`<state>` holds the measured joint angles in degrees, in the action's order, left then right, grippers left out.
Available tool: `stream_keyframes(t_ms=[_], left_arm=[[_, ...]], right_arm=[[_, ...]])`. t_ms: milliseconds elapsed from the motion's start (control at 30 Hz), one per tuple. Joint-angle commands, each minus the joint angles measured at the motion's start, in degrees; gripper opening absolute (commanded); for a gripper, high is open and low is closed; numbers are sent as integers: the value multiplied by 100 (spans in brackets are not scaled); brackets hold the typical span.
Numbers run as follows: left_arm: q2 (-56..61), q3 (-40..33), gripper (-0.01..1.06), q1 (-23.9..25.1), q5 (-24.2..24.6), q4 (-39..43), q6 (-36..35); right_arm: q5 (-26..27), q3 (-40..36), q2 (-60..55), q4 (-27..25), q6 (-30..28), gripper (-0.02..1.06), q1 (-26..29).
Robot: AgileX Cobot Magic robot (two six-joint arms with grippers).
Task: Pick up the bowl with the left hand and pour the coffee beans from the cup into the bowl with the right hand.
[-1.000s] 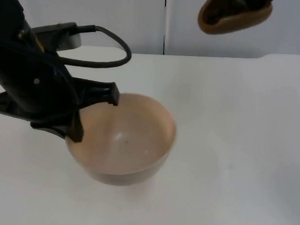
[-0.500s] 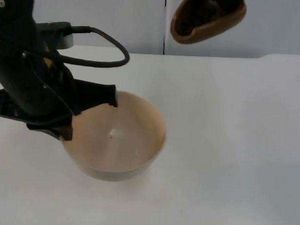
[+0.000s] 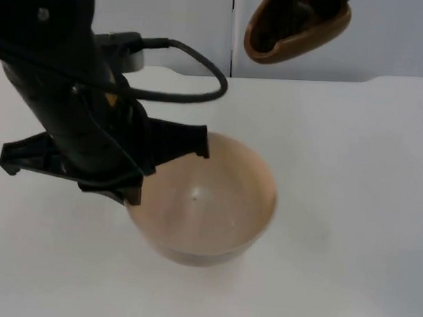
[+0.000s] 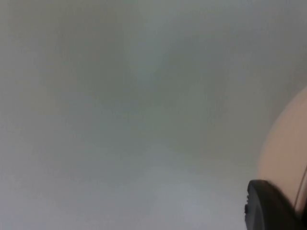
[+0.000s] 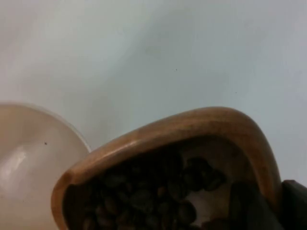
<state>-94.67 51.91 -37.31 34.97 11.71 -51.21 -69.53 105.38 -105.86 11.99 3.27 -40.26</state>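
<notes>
A beige bowl hangs tilted just above the white table, left of the middle. My left gripper is shut on its left rim, one finger inside the bowl and one outside. The left wrist view has the bowl's outer wall beside a black fingertip. A brown wooden cup is held tilted high at the back, up and to the right of the bowl, by my right gripper, which is shut on its wall. Coffee beans lie inside the cup, with the bowl below.
The grey partition wall closes off the table's far edge behind both arms. My left arm's black body covers the table's left side. Bare white table lies to the right of the bowl and in front of it.
My left gripper has carried the bowl to the right, toward the cup. The cup moved left early on and has held about still since.
</notes>
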Motion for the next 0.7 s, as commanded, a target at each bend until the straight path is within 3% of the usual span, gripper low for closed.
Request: stream_keyframes(t_ms=[0, 467, 667], left_arm=[[-107, 35, 0, -35, -33, -25, -68], [-237, 35, 0, -35, -283, -19, -68], [-237, 35, 0, -35, -283, -18, -68]], right_arm=[[-43, 16, 86, 26, 29, 0, -38], [-43, 6, -54, 141, 118, 0, -85], [-43, 6, -117, 955, 327, 0, -483]])
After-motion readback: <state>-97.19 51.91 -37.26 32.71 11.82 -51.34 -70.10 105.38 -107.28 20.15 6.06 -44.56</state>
